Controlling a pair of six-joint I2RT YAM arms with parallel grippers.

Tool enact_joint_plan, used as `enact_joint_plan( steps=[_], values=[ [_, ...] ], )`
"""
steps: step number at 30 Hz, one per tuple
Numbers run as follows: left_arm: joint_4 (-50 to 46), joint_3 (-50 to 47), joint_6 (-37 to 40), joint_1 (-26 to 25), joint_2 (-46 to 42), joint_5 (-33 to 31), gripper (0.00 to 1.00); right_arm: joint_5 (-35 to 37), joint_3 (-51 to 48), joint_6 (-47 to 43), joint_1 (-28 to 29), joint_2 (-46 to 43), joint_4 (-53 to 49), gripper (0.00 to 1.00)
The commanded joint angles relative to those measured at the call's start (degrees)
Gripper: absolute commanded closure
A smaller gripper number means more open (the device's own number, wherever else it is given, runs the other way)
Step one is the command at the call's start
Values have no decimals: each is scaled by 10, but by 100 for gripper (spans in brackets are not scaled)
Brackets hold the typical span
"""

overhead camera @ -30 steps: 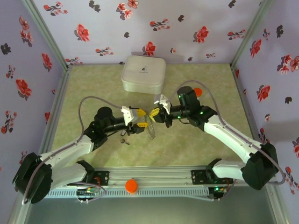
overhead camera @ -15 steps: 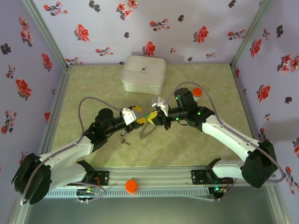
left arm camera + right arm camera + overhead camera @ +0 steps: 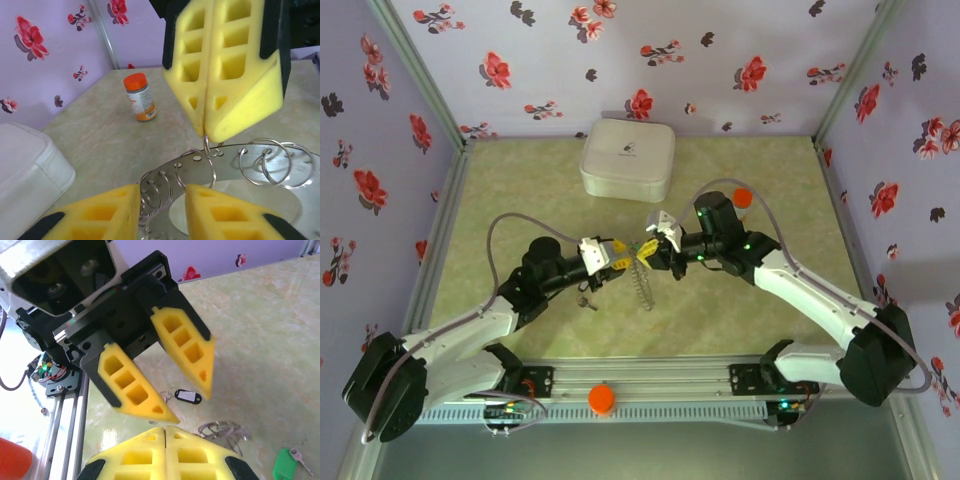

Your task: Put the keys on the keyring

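The keyring [image 3: 235, 170] is a flat grey plate edged with wire loops; it hangs edge-on between the arms [image 3: 642, 282]. My right gripper [image 3: 206, 134] is shut on one small loop at the plate's top edge. My left gripper [image 3: 162, 200] is open, its yellow fingers [image 3: 105, 212] in front of the plate's face and close to it. In the right wrist view my right gripper [image 3: 165, 429] is shut, and the left gripper [image 3: 192, 408] faces it with its jaws apart. The black-tagged key [image 3: 187, 396] lies on the table [image 3: 585, 298]. The green-tabbed key [image 3: 284, 463] lies on the table too.
A white rounded-square case [image 3: 627, 158] stands at the back centre. An orange-capped bottle [image 3: 140, 97] stands by the right arm [image 3: 742, 197]. An orange cap [image 3: 601, 399] sits on the front rail. Flowered walls close in three sides.
The keyring has swung from tilted and broadside to hanging edge-on. My left gripper's jaws have narrowed in front of it. Both grippers have shifted slightly.
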Motion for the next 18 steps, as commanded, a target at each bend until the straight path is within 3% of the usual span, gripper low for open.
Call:
enact_joint_plan(
  steps=[1,9,18],
  values=[
    [14,-9,-32,-3,-12,25,77,10,-7,-24,4,-21,31,100],
    [15,-7,-119,2,-17,104,89,15,-12,-28,4,-21,33,100],
    [88,-21,-223,17,1,164,90,-20,-16,-27,4,-20,42,100]
  ],
)
